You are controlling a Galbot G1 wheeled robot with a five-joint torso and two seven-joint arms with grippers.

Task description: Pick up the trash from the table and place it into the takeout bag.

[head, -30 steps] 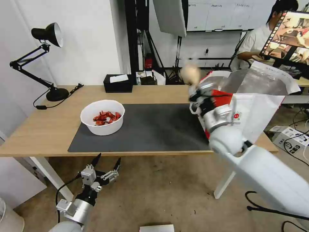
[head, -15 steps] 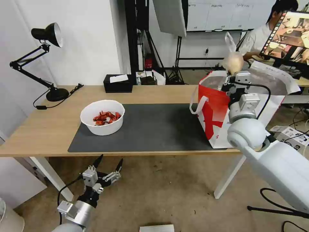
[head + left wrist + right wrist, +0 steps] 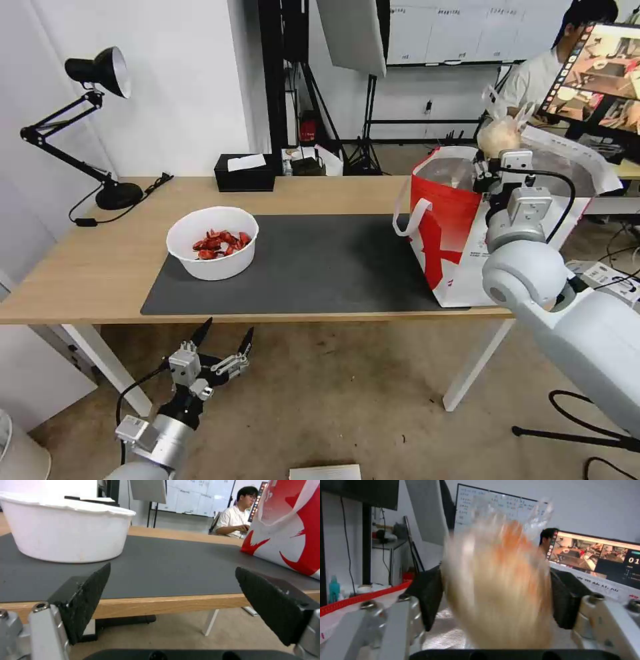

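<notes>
Beige lump [image 3: 498,137] being released by right gripper [image 3: 497,157] above takeout bag [image 3: 443,233] mouth. Left gripper [image 3: 222,341] spread empty, held below table [image 3: 100,267] edge, far from bag.

White arm shells [image 3: 587,340], silver wrists, black claw fingers [image 3: 90,592], black cables

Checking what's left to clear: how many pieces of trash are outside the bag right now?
2. The bowl with red scraps sits on the mat; the beige lump is being released by the right end effector above the bag. Others may be hidden inside.
</notes>
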